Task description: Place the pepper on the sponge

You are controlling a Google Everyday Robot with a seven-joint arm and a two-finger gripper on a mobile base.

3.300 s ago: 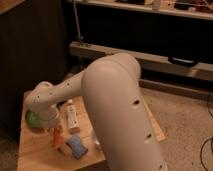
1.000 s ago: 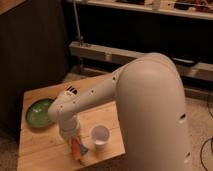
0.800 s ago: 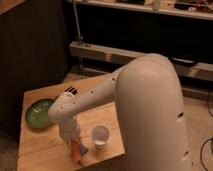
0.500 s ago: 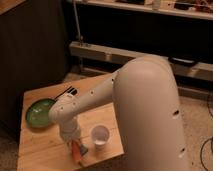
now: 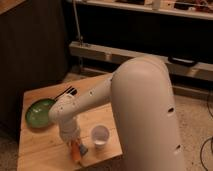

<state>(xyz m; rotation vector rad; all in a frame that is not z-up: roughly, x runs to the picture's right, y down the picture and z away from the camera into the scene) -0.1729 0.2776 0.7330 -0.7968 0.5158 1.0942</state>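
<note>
Just below the gripper [image 5: 72, 142], the pepper [image 5: 75, 152] runs lengthwise toward the camera.

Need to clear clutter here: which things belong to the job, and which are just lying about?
Job: pepper, sponge, gripper low over both near the table front edge.
Lying about: plate, cup.

Site: lab-type test bay | Evidence: metal rail [image 5: 100, 52], cables [image 5: 209, 145], speckled floor [image 5: 192, 107], wooden table [image 5: 40, 150] | My gripper [image 5: 74, 146]: low at table's near edge, beside white cup [image 5: 100, 135]
</note>
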